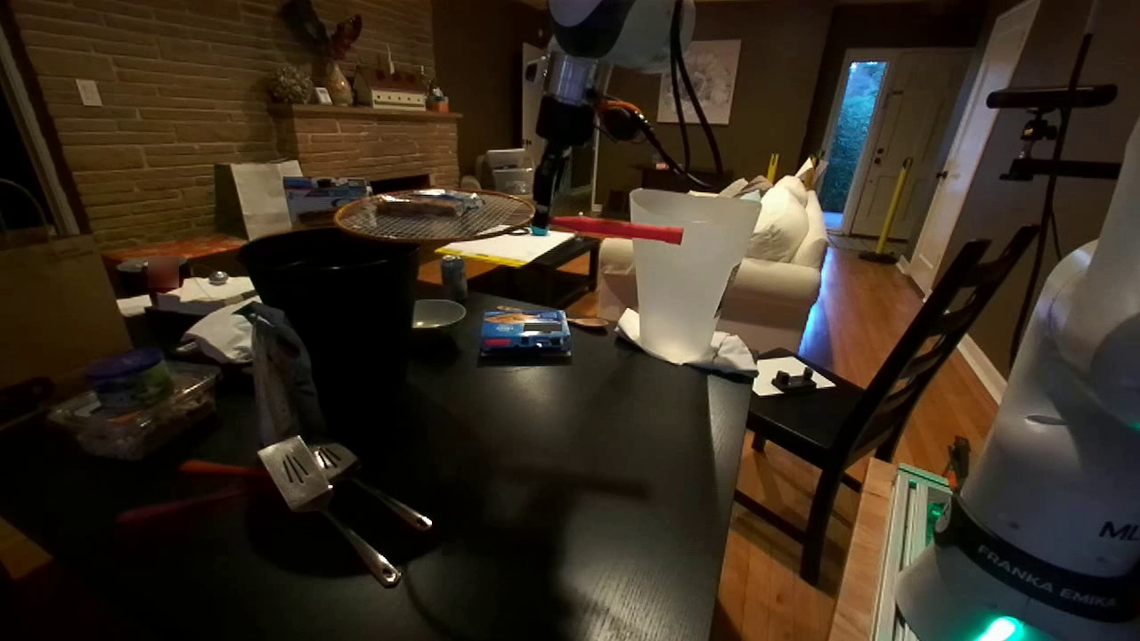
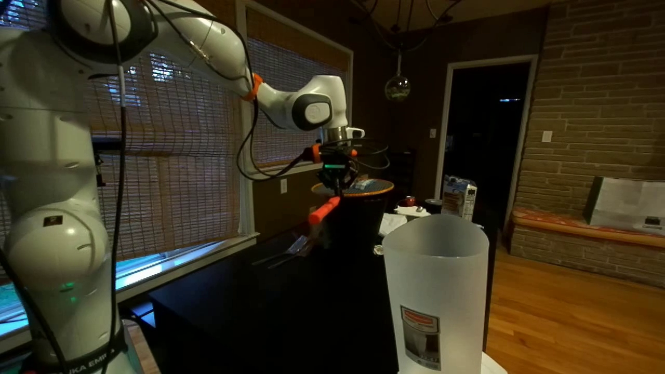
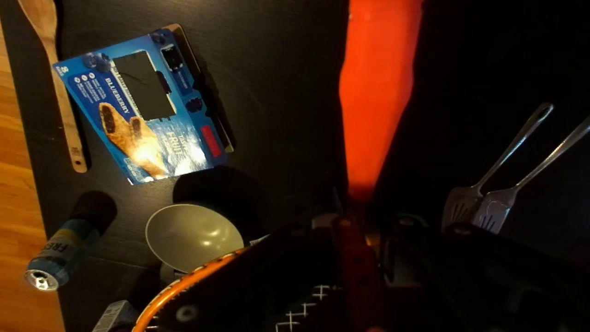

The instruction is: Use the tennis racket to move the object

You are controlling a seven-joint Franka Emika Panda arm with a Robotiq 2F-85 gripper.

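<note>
The tennis racket (image 1: 419,230) is held level in the air, with its orange-rimmed netted hoop over the mouth of a black bin (image 1: 334,329). Its red handle shows in both exterior views (image 2: 324,210) and in the wrist view (image 3: 378,92). My gripper (image 1: 541,223) is shut on the racket where handle meets hoop; it also shows in an exterior view (image 2: 337,189) and the wrist view (image 3: 359,207). The small bluish-white and reddish-brown packet (image 1: 427,205) lies flat on the netting; it also shows in an exterior view (image 2: 363,184). In the wrist view the packet is hidden.
A white translucent bin (image 1: 686,285) stands near the handle's end. A blue box (image 1: 525,333), a bowl (image 3: 196,237), a can (image 3: 64,253) and a wooden spoon (image 3: 60,92) are on the black table. Slotted metal spatulas (image 1: 298,472) lie beside the black bin.
</note>
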